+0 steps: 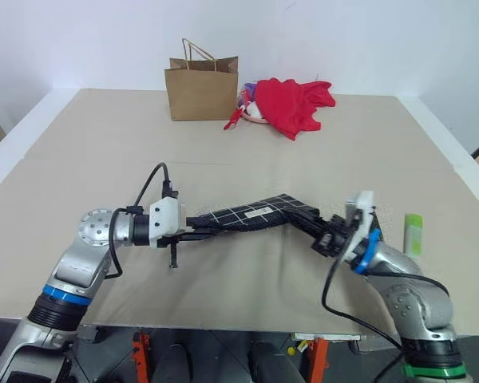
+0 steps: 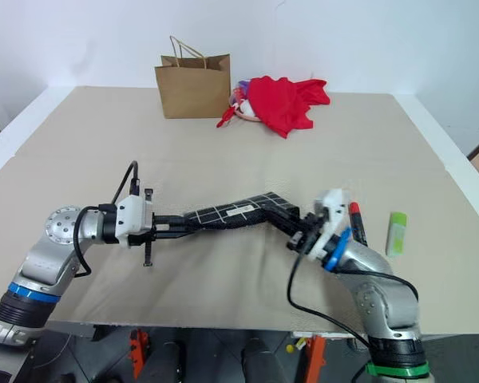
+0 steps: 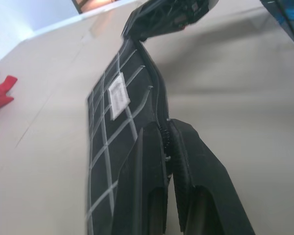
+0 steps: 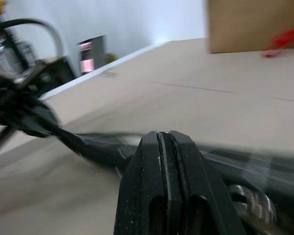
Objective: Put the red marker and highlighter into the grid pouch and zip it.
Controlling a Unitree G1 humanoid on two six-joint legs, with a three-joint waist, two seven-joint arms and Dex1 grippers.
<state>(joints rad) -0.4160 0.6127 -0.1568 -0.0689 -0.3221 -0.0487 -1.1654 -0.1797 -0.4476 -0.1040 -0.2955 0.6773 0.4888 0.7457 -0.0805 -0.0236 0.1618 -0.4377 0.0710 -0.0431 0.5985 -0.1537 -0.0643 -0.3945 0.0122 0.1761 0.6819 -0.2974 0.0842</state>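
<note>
Beige tabletop, white wall behind: the grid pouch (image 1: 251, 214) is hanging off the surface between two arms, sagging like soft, light fabric that is best gripped at its ends. Reaching in from the left, the left gripper (image 1: 193, 226) is pinching one end, while the right gripper (image 2: 297, 236), angling up and leftward, is pressing its fingers together at the other end. The highlighter (image 1: 413, 233) and red marker (image 2: 357, 221) are lying near right.
</note>
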